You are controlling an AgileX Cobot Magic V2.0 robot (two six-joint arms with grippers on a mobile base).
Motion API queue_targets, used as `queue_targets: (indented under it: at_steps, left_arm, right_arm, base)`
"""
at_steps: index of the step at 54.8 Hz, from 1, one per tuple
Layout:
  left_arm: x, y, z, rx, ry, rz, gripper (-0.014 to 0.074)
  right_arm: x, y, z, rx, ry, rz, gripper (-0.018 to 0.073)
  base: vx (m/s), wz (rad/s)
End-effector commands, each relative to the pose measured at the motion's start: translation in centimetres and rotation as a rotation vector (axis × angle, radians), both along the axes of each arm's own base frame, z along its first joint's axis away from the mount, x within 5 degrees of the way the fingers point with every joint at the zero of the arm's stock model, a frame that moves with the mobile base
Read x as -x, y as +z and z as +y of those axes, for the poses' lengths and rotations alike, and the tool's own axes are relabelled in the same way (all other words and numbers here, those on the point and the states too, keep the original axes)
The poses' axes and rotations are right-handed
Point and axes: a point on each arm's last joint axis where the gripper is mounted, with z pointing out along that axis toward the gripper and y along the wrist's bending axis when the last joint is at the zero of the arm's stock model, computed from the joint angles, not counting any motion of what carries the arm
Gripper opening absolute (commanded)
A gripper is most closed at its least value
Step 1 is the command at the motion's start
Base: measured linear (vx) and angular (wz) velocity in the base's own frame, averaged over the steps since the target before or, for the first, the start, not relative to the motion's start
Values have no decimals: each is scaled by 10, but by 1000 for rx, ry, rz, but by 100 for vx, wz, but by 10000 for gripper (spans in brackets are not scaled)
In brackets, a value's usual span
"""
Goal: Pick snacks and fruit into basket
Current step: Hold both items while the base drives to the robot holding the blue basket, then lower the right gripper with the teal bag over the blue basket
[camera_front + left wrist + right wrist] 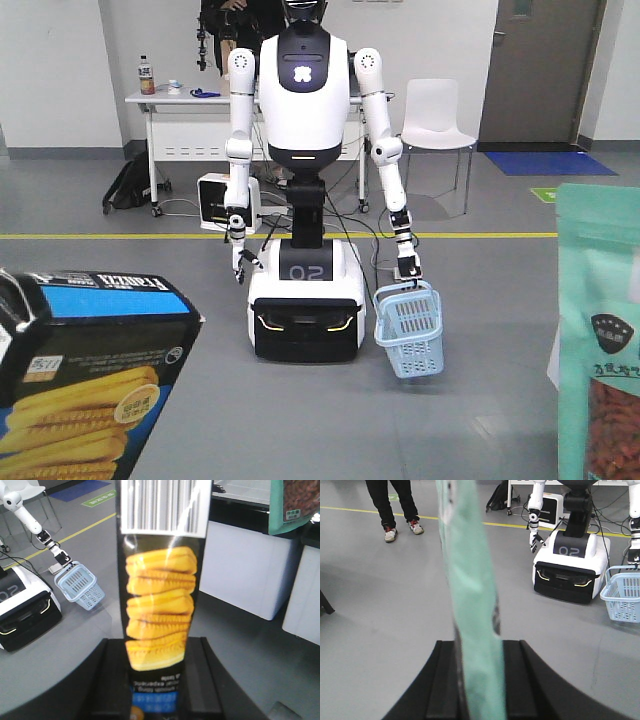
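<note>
Grey floor (470, 400), with 1 yellow line (120, 236) running across it behind the white robot (305, 150). Nearest, facing that robot, the left gripper (157, 642) is clamped on 1 box (160, 605) and the right gripper (479, 645) is clenched on 1 pouch (470, 580), seen edge-on — both held up off the floor. 1 basket (410, 330) hangs tilted from the robot, beside its base. 1 person's legs (395, 505) stand off to its side. Behind it — 1 table (180, 98) with 1 bottle (147, 75), 1 chair (437, 120), 1 door (540, 70).
</note>
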Motion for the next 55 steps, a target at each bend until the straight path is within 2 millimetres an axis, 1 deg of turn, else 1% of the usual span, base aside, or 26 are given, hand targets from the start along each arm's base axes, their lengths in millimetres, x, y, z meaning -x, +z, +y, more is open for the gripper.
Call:
queue_targets:
  at_steps: [1,55]
  left_arm:
    - [0,19,0,91,-5,-90,-10]
    - [0,19,0,91,-5,-91,-10]
  right_arm:
    - [0,17,-1,-45,-16,-105,-7]
    - [0,17,-1,-46,-16,-105,-7]
  base:
    - [53,5]
    - [50,2]
